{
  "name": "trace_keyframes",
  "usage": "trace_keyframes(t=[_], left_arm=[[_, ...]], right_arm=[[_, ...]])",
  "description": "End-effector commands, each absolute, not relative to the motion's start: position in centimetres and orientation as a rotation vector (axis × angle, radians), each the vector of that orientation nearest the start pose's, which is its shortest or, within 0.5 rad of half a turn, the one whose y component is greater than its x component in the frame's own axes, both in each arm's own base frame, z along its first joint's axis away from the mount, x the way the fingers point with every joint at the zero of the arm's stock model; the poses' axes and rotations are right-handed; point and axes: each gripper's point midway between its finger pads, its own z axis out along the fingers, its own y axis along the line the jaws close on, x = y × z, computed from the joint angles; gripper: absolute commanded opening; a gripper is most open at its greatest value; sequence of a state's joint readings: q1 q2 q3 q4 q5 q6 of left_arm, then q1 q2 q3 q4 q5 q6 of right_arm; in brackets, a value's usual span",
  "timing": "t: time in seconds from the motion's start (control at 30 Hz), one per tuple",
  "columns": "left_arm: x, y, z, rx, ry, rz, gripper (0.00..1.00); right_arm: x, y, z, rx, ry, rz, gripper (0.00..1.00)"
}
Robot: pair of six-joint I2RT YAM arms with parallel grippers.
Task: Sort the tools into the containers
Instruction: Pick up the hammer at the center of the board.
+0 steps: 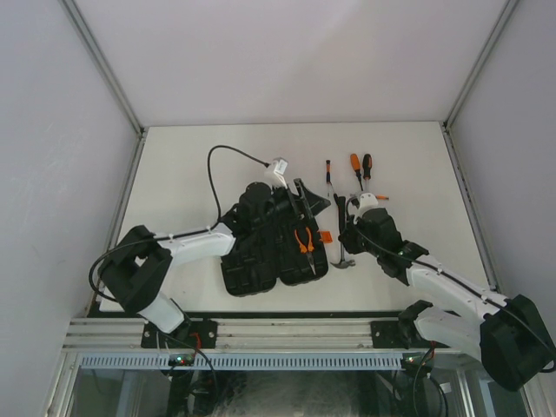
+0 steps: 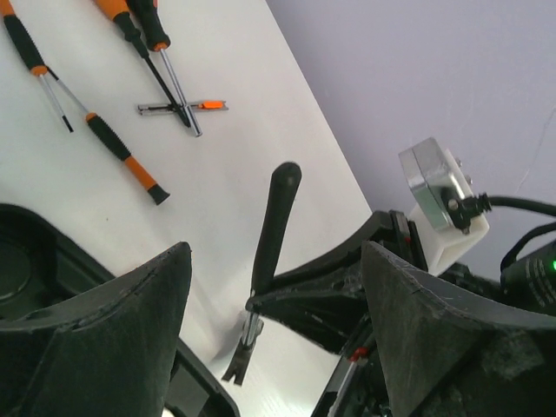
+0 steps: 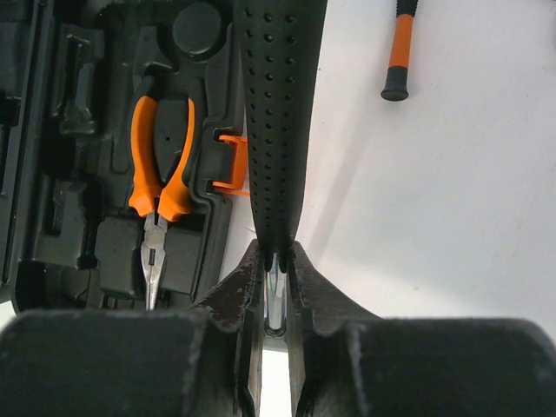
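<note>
Pinching the hammer (image 3: 276,130) at its bare steel neck, the right claw (image 3: 275,291) is clamped tight. The hammer lies just right of the case (image 3: 87,243), beside the case's orange latch (image 3: 228,165), long axis parallel to that edge (handle toward the case's far end). The left claw (image 2: 274,261) gapes wide and empty over the case's far end. The right arm is nearer; the likely move is a handover to the left claw.

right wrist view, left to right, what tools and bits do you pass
pliers → latch → hammer → screwdriver
</note>
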State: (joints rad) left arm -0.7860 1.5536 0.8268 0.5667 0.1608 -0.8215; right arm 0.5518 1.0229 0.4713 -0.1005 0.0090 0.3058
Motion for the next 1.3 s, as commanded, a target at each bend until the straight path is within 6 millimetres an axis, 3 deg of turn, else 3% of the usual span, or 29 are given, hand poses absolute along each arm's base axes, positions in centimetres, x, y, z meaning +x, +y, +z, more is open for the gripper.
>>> trace_keyframes(t=[0.0, 0.2, 0.6, 0.77, 0.93, 1.1, 1.27], left_arm=[[30.7, -39.7, 23.6, 0.121, 1.792, -1.369, 0.82], [31.7, -41.5, 22.1, 0.141, 1.829, -1.385, 0.78], [31.1, -44.3, 20.8, 0.212, 1.854, -1.45, 0.67], [31.0, -45.3, 19.8, 0.221, 1.878, -1.458, 0.55], [31.1, -45.7, 18.9, 0.221, 1.901, -1.47, 0.33], [31.0, -46.1, 19.0, 0.224, 1.91, -1.494, 0.12], [31.0, -46.3, 19.3, 0.214, 1.93, -1.498, 0.0]], right_arm=[[26.2, 18.1, 10.7, -0.264, 2.121, 0.543, 0.0], [26.2, 18.2, 10.5, -0.274, 2.125, 0.545, 0.0], [26.4, 18.3, 10.2, -0.288, 2.132, 0.561, 0.0], [26.3, 18.5, 10.3, -0.302, 2.129, 0.575, 0.0], [26.2, 18.1, 9.9, -0.304, 2.146, 0.554, 0.0], [26.1, 16.8, 9.6, -0.271, 2.166, 0.49, 0.0], [25.8, 15.2, 10.3, -0.219, 2.184, 0.42, 0.0]])
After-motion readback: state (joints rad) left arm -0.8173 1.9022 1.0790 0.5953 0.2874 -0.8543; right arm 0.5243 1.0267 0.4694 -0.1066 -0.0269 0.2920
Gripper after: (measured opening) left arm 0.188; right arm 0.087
